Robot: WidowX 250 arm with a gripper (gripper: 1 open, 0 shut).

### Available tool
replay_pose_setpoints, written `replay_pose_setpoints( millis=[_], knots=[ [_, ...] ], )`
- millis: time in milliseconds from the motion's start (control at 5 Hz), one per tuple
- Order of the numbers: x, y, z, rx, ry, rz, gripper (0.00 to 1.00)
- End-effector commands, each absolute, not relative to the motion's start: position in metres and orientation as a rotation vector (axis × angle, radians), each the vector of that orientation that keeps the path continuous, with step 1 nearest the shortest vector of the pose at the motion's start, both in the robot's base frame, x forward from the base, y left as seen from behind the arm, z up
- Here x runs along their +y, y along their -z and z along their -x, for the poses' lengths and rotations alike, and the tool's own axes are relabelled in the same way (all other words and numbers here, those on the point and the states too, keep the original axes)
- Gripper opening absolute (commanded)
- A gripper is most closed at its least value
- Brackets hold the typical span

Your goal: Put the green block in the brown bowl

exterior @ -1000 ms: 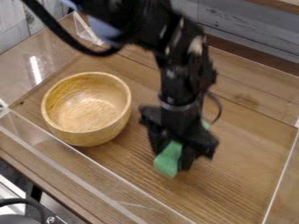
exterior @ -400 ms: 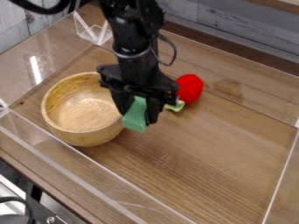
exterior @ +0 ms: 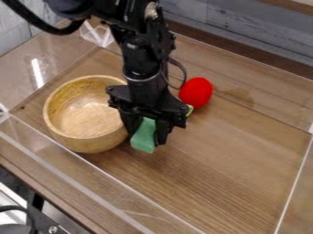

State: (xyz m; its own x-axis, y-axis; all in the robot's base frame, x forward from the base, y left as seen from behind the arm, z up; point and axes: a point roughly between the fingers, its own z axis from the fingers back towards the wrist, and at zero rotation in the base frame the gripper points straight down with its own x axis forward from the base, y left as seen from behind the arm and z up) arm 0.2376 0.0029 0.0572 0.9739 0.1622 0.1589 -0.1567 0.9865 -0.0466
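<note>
The brown bowl [exterior: 88, 111] is a round light wooden bowl standing empty on the left of the table. My gripper [exterior: 146, 126] points straight down just off the bowl's right rim and is shut on the green block [exterior: 145, 137]. The block hangs upright between the black fingers, and only its lower end shows below them. It is beside the bowl, outside the rim, low over the wooden tabletop.
A red round object [exterior: 196, 90] lies right behind the gripper, to the right of the bowl. Clear plastic walls [exterior: 49, 160] fence the table along the front and left edges. Black cables trail from the arm at the back.
The gripper carried the green block from the front right of the table up and left to the bowl's right rim. It stayed shut on the block throughout.
</note>
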Motion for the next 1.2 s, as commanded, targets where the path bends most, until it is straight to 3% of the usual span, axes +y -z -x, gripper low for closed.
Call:
replay_pose_setpoints(
  millis=[0,600,1000],
  knots=[
    [0.007,-0.068,-0.249,-0.200,-0.180,0.037,0.00],
    [0.025,-0.079,-0.257,-0.188,-0.297,0.034,0.00],
    [0.029,-0.086,-0.259,-0.171,-0.202,0.044,0.00]
  ],
)
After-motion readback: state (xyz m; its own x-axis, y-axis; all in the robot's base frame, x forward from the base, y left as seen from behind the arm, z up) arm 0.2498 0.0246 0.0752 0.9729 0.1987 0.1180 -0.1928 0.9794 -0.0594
